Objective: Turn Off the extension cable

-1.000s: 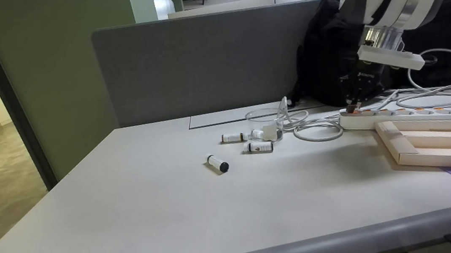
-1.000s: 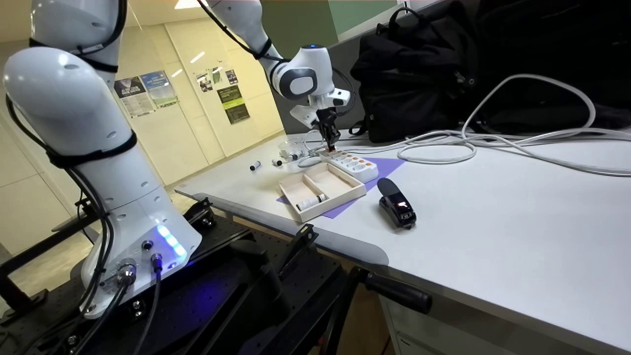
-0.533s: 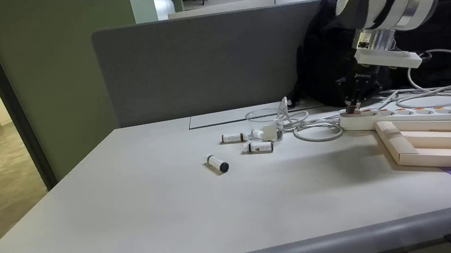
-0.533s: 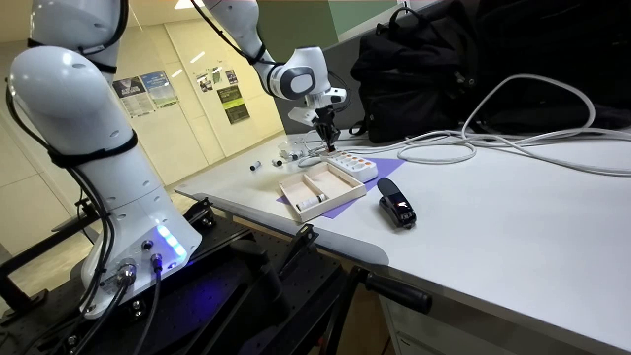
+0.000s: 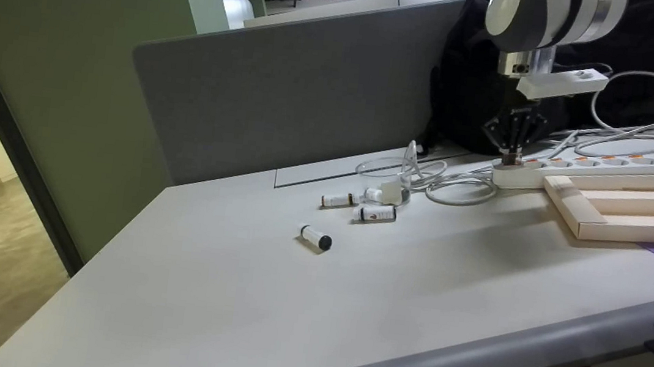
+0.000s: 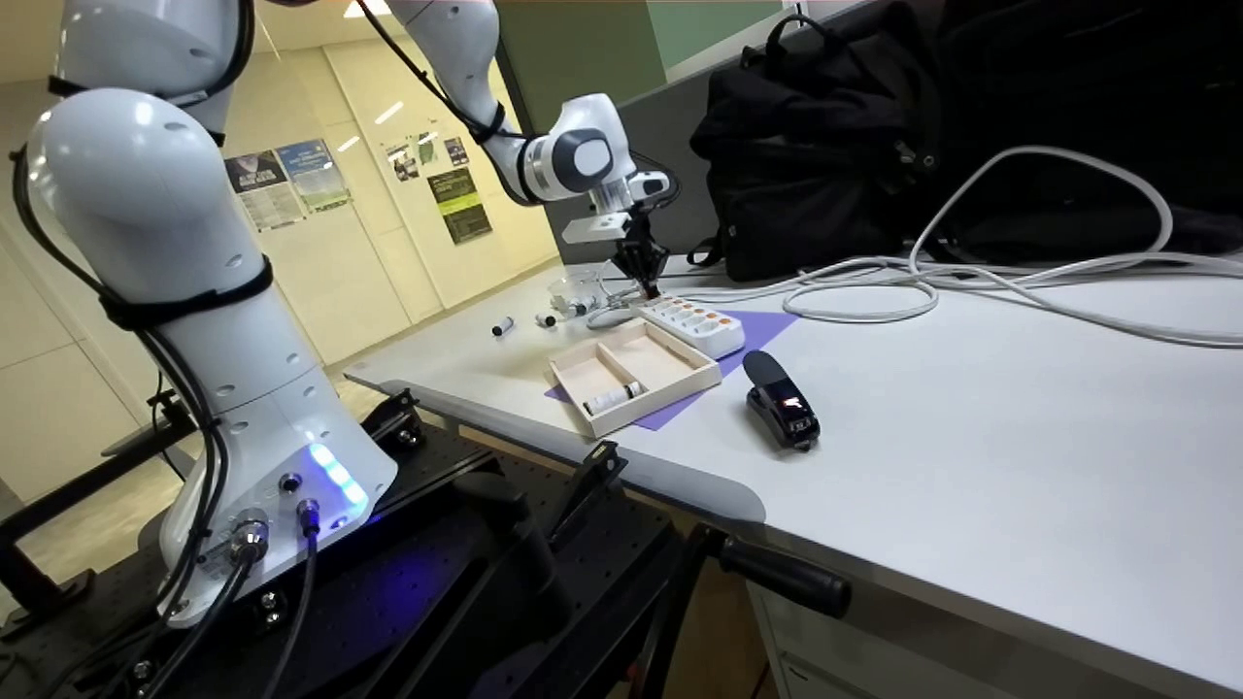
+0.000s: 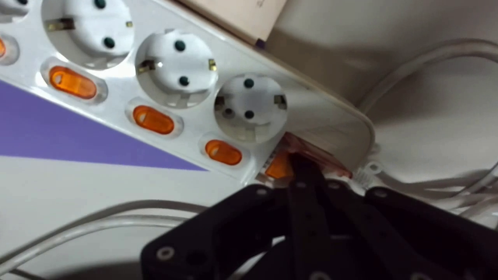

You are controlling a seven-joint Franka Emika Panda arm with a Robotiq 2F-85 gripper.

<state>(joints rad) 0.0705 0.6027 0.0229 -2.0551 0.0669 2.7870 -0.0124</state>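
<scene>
Long white plastic power strip point(image 6: 719, 342) lies just beside pale rectangular wooden tray point(image 6: 655, 401), both partly on flat purple sheet point(image 6: 767, 326) over white tabletop point(image 6: 923, 466). White cylindrical vial point(image 6: 612, 398) in tray compartment on my left. Bulky black fabric backpack point(image 6: 816, 165) behind strip; black two-finger gripper point(image 6: 652, 292) at strip's far end.

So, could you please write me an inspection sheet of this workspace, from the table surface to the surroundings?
Surface: white table; flat purple sheet, partly covered.
Job's things: long white plastic power strip with orange oval switches; on or off, cannot tell.
Plugs in the visible round sockets: nothing seen.
Clutter: pale wooden divided tray, black stapler-like object, transparent plastic cup, small white cylindrical tubes.
Gripper: black two-finger gripper, jaws together, tips at the orange end switch; pressing cannot be confirmed.
Cables: loose white cords, looped on the table.
Surroundings: grey upright partition panel, black backpack.
</scene>
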